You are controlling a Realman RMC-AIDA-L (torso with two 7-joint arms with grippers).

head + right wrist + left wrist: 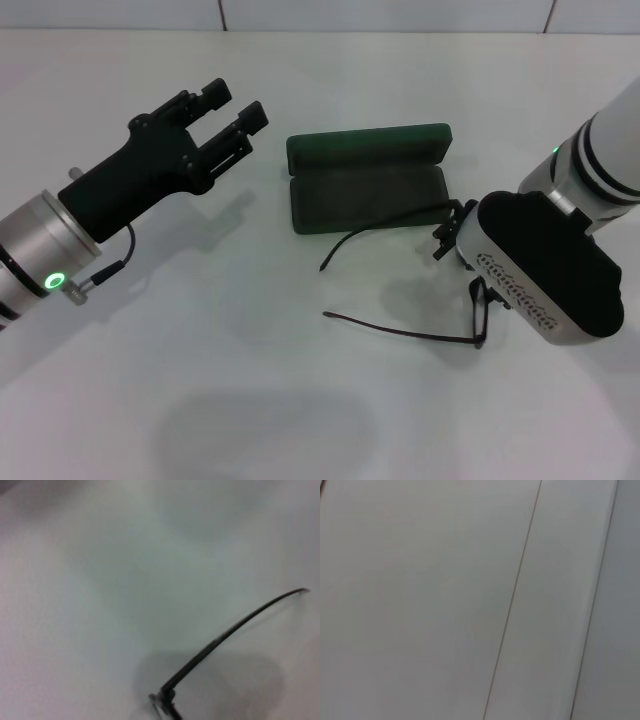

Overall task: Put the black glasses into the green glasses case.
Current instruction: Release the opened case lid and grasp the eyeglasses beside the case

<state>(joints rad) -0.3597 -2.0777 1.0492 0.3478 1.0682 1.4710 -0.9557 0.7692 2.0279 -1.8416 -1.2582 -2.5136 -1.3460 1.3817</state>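
Note:
The black glasses (400,333) lie unfolded just in front of the green glasses case (368,176), their temple arms pointing left. The case lies open at the table's middle, with its lid tilted back and its dark lining showing. My right gripper (452,236) is down at the front frame of the glasses, and its body hides most of that frame. One temple arm and its hinge show in the right wrist view (220,639). My left gripper (228,112) is open and empty, held above the table to the left of the case.
The white table (250,400) carries only the case and the glasses. A tiled wall edge (300,15) runs along the back. The left wrist view shows only a plain pale surface with seams (515,590).

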